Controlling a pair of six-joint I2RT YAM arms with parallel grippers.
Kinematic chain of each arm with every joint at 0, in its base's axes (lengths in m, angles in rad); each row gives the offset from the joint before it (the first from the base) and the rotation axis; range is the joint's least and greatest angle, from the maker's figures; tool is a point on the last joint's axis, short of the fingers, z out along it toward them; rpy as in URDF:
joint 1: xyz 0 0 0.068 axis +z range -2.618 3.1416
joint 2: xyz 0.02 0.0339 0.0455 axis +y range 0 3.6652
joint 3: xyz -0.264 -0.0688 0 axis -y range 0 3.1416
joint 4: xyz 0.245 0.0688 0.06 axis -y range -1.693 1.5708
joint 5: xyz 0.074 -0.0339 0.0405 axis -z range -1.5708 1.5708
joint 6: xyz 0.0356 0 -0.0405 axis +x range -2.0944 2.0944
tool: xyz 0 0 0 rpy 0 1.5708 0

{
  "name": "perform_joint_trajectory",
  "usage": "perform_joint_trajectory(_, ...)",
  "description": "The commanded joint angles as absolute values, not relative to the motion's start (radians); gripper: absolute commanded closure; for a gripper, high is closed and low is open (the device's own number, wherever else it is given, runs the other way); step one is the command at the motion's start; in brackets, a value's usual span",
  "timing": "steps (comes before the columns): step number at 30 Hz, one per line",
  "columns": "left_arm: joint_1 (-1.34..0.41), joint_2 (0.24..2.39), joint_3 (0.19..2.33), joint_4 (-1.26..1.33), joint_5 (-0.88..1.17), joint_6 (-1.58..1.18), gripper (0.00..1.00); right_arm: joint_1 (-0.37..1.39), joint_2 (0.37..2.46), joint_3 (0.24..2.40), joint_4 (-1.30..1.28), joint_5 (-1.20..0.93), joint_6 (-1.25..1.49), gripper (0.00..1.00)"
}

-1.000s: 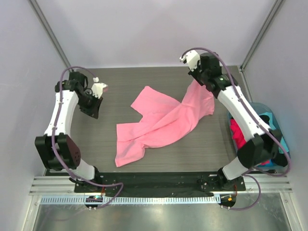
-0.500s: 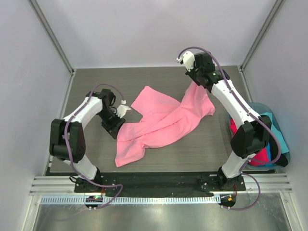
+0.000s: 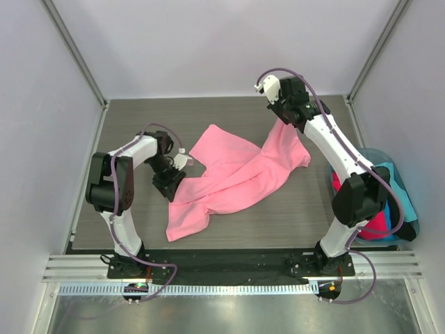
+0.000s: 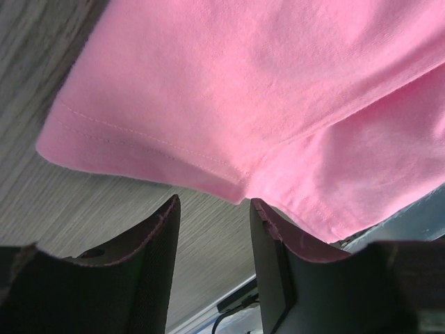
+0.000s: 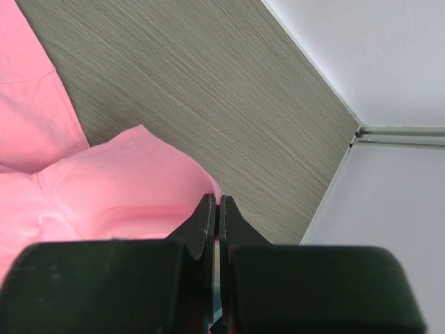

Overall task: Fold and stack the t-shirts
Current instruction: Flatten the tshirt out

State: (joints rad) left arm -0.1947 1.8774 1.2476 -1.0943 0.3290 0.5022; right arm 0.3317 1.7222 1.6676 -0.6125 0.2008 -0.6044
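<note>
L gripper (image 4: 212, 203) stood part open at a stitched hem of the light pink t-shirt (image 3: 236, 174), gripping nothing; R gripper (image 5: 217, 202) was pinched shut on its raised far-right corner; neck lost in folds; shirt lay crumpled mid-table (image 3: 132, 118), long axis near-left to far-right; tub (image 3: 411, 207) partly behind R arm.

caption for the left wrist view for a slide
Open left gripper poised at the hem of the light pink t-shirt.
</note>
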Motion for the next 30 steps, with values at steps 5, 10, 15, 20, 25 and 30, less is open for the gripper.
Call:
perform_joint_trajectory(5, -0.206, 1.914, 1.282, -1.108, 0.377, 0.485, 0.6, 0.331, 1.715, 1.704, -0.594, 0.204, -0.604, 0.99)
perform_joint_trajectory(10, -0.21, 1.925, 1.27, -1.115, 0.379, 0.48, 0.66, 0.331, 1.71, 1.697, -0.591, 0.206, -0.604, 0.99)
perform_joint_trajectory(15, -0.213, 1.931, 1.276, -1.124, 0.385, 0.477, 0.69, 0.33, 1.706, 1.686, -0.589, 0.204, -0.606, 0.99)
perform_joint_trajectory(20, -0.219, 1.928, 1.269, -1.15, 0.397, 0.477, 0.71, 0.331, 1.701, 1.675, -0.586, 0.206, -0.606, 0.99)
perform_joint_trajectory(25, -0.229, 1.913, 1.25, -1.146, 0.402, 0.462, 0.73, 0.33, 1.697, 1.663, -0.578, 0.206, -0.606, 0.99)
perform_joint_trajectory(30, -0.239, 1.927, 1.246, -1.14, 0.41, 0.449, 0.72, 0.331, 1.692, 1.66, -0.574, 0.202, -0.604, 0.99)
